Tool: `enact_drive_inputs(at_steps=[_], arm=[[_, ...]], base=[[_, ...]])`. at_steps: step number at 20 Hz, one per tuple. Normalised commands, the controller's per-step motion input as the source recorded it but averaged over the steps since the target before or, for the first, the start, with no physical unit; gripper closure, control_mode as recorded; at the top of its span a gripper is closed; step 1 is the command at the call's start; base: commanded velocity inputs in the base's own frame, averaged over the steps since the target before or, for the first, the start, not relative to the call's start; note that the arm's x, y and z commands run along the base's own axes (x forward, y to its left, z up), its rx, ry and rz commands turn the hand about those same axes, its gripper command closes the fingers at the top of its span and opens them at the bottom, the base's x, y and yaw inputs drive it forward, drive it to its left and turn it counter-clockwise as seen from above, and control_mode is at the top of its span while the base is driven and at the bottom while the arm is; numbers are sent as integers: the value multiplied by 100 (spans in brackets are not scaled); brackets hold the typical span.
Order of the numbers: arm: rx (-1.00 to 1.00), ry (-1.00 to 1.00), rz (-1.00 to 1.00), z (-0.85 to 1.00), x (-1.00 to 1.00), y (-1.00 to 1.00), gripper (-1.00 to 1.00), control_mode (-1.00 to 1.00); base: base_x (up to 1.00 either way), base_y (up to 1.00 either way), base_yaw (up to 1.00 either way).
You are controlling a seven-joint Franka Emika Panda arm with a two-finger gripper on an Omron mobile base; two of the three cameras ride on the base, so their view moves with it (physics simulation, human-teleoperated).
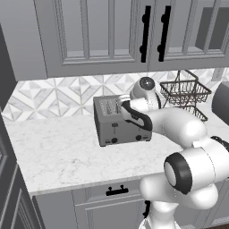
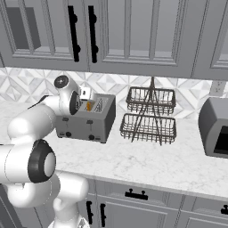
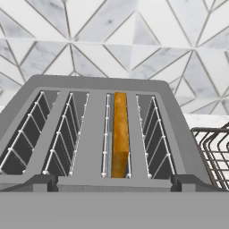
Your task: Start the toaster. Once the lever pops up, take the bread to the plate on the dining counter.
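The claw hangs just above the toaster, its fingers spread wide and holding nothing. Directly below the claw, the bread stands on edge in the third slot from the left as the hand view shows it, sunk between the wire guides. Beyond the toaster lies the tiled wall. Beside the claw on the marble worktop stands a wire basket rack; the levers' position is probably hidden.

White marble counter over grey cabinets, grey toaster standing on it near the tiled wall, two-tier wire basket rack just beside, grey box at the right edge, perhaps a toaster oven
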Motion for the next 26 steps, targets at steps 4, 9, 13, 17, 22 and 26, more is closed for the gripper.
enact_drive_inputs(at_steps=[4, 9, 13, 17, 22, 26], arm=[[0, 0, 0, 0, 0, 0, -100, -100], [0, 0, 0, 0, 0, 0, -100, -100], [0, 0, 0, -4, 0, 0, -100, -100], [0, 0, 0, -15, 0, 0, -100, -100], [0, 0, 0, -17, 0, 0, -100, -100], [0, 0, 0, -11, 0, 0, -100, -100]], base=[[0, 0, 0], [0, 0, 0], [0, 0, 0], [0, 0, 0], [0, 0, 0], [0, 0, 0]])
